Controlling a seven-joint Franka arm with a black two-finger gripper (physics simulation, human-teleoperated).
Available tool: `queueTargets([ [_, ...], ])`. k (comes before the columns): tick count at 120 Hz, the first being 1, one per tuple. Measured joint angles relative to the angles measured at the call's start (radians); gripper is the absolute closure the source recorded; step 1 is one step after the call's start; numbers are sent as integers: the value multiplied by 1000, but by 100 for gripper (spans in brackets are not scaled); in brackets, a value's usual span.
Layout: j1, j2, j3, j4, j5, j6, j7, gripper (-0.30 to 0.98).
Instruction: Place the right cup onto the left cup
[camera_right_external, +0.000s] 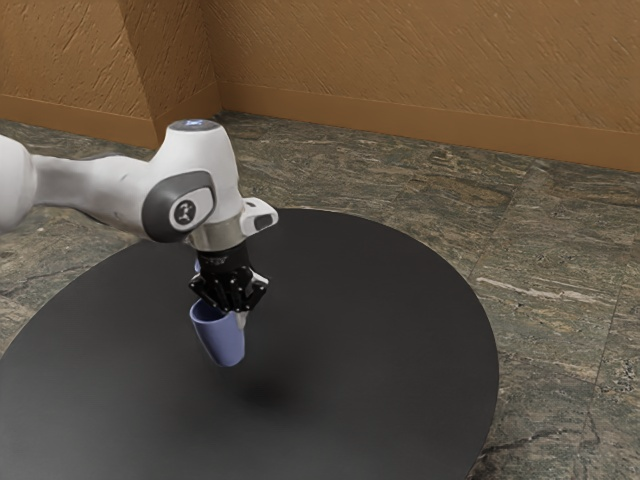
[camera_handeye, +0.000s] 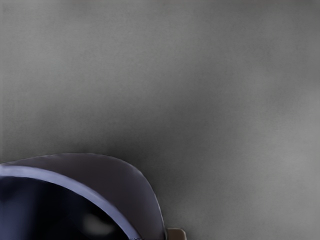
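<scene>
Count one arm (camera_right_external: 105, 185), one tool (camera_right_external: 236, 308), one round black surface (camera_right_external: 400, 300) and one plainly seen blue cup (camera_right_external: 222, 340). Grasped by the tool near the rim, tilted, held in the air above the surface, near a dark shadow (camera_right_external: 275, 390). Partly hidden behind the tool, a small bluish patch (camera_right_external: 197, 267), too little to name. Cut off in the wrist view: the cup, dark inside, and just beside it a small brown piece (camera_handeye: 176, 234), hard to identify.
</scene>
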Motion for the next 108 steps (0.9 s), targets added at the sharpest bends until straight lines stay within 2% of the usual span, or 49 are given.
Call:
queueTargets([
  [64, -38, 27, 35, 292, 63, -275, 23, 77],
  [108, 6, 145, 68, 464, 87, -339, 60, 77],
])
